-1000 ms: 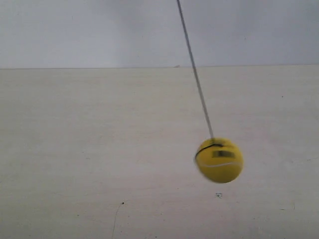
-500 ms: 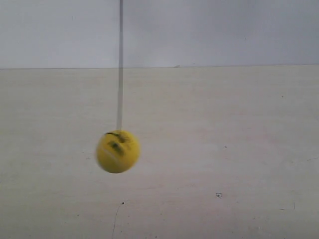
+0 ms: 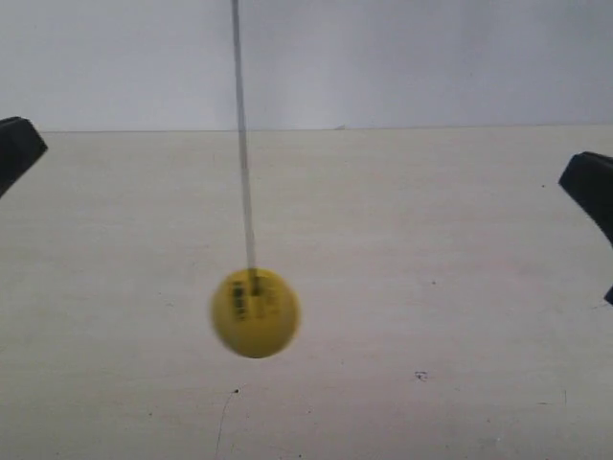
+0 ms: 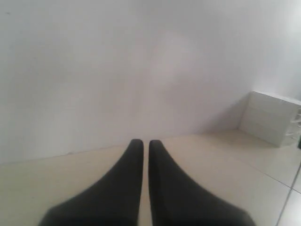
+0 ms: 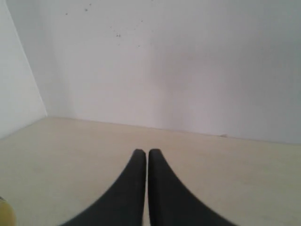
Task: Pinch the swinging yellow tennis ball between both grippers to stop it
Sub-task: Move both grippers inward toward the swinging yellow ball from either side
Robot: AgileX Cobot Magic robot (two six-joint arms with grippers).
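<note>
Exterior: ball (image 3: 255, 312) hangs on a thin string (image 3: 244, 144) over the counter (image 3: 431, 383). It's blurred, so probably moving. The claw at the exterior view's left (image 3: 14, 149) and the claw at the exterior view's right (image 3: 592, 187) just poke in. The ball is between them, well apart from both, path clear. It looks light, fuzzy and springy, so it would likely bounce off a tap. Best pinched at mid-height on opposite sides.

Left wrist: left claw (image 4: 142, 141) pressed together, thin slit. No ball visible. White box (image 4: 275, 117) off to one side.

Right wrist: right claw (image 5: 142, 151) also pressed together. Yellow sliver (image 5: 4, 213) beside it, probably the ball.
</note>
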